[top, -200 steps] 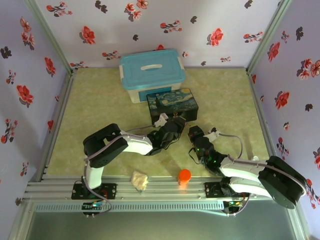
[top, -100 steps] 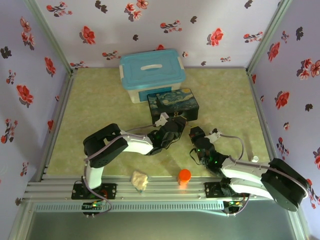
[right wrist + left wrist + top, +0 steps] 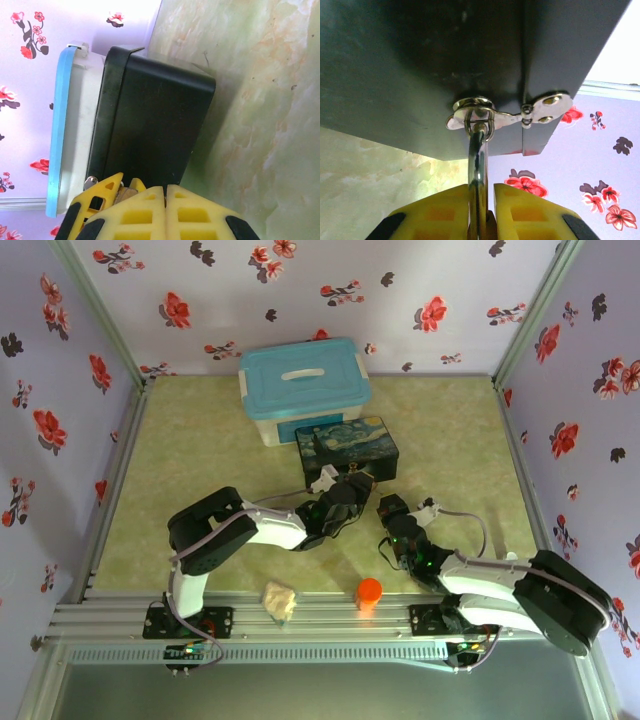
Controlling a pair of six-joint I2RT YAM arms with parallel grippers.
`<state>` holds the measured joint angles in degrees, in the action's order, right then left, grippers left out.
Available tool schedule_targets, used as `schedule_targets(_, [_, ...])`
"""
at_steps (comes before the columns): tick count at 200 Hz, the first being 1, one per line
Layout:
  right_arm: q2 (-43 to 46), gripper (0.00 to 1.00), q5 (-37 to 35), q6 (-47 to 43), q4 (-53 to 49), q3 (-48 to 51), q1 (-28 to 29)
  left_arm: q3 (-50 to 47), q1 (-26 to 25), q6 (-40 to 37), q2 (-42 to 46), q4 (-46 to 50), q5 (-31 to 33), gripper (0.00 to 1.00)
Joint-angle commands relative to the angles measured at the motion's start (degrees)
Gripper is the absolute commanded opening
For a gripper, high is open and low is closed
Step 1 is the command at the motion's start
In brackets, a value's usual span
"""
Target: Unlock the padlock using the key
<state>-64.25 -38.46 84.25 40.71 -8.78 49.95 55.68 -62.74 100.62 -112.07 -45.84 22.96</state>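
The padlock (image 3: 478, 167) hangs by its silver shackle from the latch (image 3: 485, 116) on the dark front of the painted tin box (image 3: 347, 445). My left gripper (image 3: 481, 189) is shut on the padlock, one yellow finger on each side of it. In the right wrist view the padlock's brass body (image 3: 127, 191) shows between those left fingers (image 3: 100, 192). My right gripper (image 3: 165, 188) sits just right of it, fingers pressed together. A thin dark sliver, the key (image 3: 164, 196), barely shows at their seam. From above, the left gripper (image 3: 352, 483) and right gripper (image 3: 386, 506) meet at the tin's front.
A white container with a blue lid (image 3: 303, 385) stands right behind the tin. An orange cylinder (image 3: 369, 593) and a crumpled beige lump (image 3: 279, 600) lie near the front rail. Flowered walls close in the green tabletop (image 3: 200, 450) on three sides.
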Motion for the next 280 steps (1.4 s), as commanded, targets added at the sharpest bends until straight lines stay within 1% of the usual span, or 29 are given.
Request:
schedule_targets(1, [0.6,0.0,-2.6,0.3,0.5,0.5,0.5,1.4,-0.1,-0.1,-0.5,-2.9,0.3,0.0])
schedule_targets(13, [1.6,0.0,-2.9,0.4,-1.1,0.4,0.6,1.3,-0.1,-0.3,-0.6,-3.4,0.4,0.0])
schedule_targets(55, [2.7,0.0,-3.4,0.2,-2.2,0.6,0.6,2.3,-0.2,-0.7,-1.1,-2.9,0.4,0.0])
schedule_targets(105, [-1.6,0.0,-2.0,-0.6,3.6,0.3,0.8,3.0,-0.3,0.2,-1.9,-3.8,-0.5,0.0])
schedule_targets(147, [-3.9,0.0,-2.7,-2.9,10.1,1.7,0.3,3.1,-0.5,0.8,-2.0,-4.5,-0.7,0.0])
schedule_targets(165, [-2.7,0.0,-2.3,-2.4,8.0,1.8,0.4,2.8,-0.5,0.9,-2.1,-4.4,-0.7,0.0])
schedule_targets(215, [-1.8,0.0,-2.3,-4.5,8.5,1.9,0.3,4.4,-1.2,-0.1,-2.4,-3.0,-1.5,0.0])
schedule_targets(247, [0.1,0.0,-1.8,-5.0,6.3,1.1,0.4,4.5,-1.3,-0.1,-2.8,-2.7,-1.8,0.0])
schedule_targets(267, [1.1,0.0,-2.8,-4.8,5.9,2.0,0.3,4.5,-1.5,0.1,-3.0,-3.2,-1.9,0.0])
schedule_targets(280, [2.3,0.0,-2.6,-5.2,3.8,1.7,0.1,4.8,-1.5,0.0,-2.9,-3.3,-2.0,0.0])
